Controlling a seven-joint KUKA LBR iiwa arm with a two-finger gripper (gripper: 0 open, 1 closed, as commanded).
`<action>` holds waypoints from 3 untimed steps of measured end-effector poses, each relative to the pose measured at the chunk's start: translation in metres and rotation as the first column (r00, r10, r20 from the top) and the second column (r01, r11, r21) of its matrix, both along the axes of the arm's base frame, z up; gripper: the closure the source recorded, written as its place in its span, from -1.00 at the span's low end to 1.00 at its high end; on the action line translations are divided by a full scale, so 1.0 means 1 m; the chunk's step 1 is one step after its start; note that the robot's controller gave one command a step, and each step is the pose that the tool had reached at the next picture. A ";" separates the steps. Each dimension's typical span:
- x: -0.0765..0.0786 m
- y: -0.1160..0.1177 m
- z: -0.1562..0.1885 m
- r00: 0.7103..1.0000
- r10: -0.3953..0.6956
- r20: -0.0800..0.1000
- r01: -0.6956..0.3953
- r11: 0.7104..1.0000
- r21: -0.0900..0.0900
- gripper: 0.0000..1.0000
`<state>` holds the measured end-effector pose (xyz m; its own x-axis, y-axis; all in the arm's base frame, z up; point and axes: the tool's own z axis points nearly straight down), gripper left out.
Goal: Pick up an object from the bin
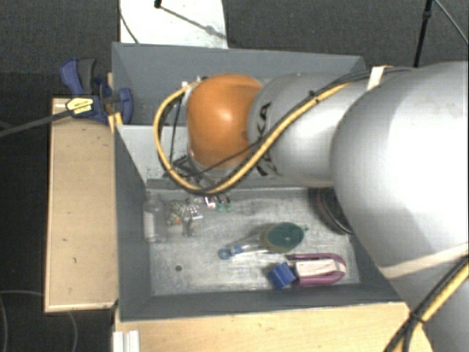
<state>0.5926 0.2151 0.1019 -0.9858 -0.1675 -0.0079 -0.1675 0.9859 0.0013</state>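
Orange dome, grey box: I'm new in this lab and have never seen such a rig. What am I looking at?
The big silver shape is a robot arm, reaching in from the right; the orange dome is a cover on its wrist. Below it hangs the gripper, over the far left of a grey metal bin. The one camera looks down from above. In the bin lie a green disc on a clear handle, a small blue block beside a purple-edged packet, and a clear little jar at the left. Whether the gripper holds anything cannot be told.
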 end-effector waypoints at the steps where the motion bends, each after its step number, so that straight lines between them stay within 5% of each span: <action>1: 0.000 -0.004 -0.001 0.990 0.143 -0.002 -0.143 0.990 -0.001 -1.00; 3: -0.003 0.000 -0.032 0.989 0.145 -0.007 -0.145 0.989 -0.001 -1.00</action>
<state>0.5899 0.2156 0.0698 -0.9511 -0.3090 -0.0012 -0.3090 0.9511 0.0013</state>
